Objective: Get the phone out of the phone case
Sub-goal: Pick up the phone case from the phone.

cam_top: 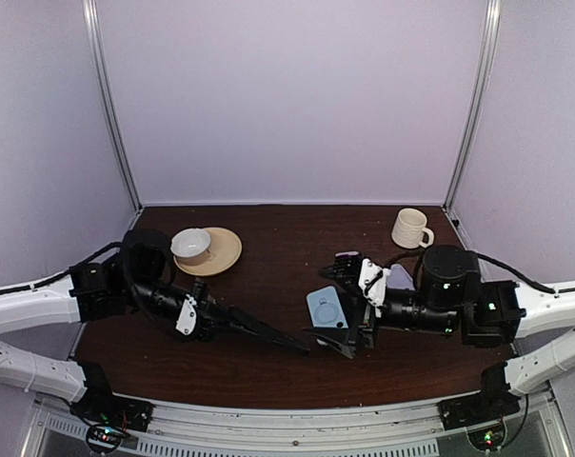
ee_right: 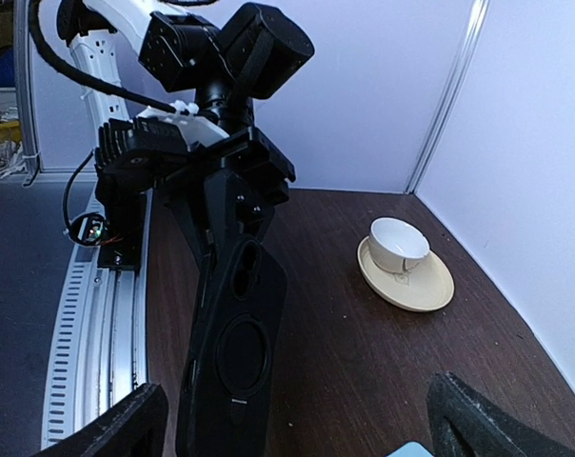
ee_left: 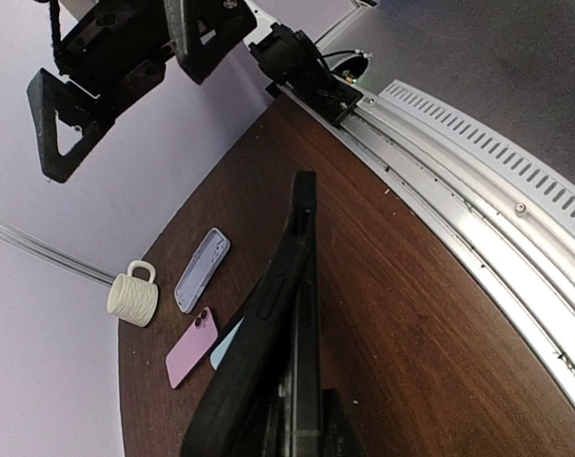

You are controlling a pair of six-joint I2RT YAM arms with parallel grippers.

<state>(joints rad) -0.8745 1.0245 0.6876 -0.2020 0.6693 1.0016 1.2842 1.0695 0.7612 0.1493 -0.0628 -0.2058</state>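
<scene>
Above the table (cam_top: 287,238), the left gripper (cam_top: 221,322) is clamped on one end of a black case (ee_right: 232,352), held edge-up near the front centre. Whether a phone sits inside is hard to tell. The right gripper (ee_right: 297,428) hangs just right of it, fingers wide apart. Far left sits a saucer (cam_top: 226,249) with a cup (cam_top: 190,245), far right a mug (cam_top: 410,228). A pink phone (ee_left: 190,346) lies beside a pale blue slab (cam_top: 326,307).

Dim, even light, faint shadows, wide-angle warping at wrist-view edges
</scene>
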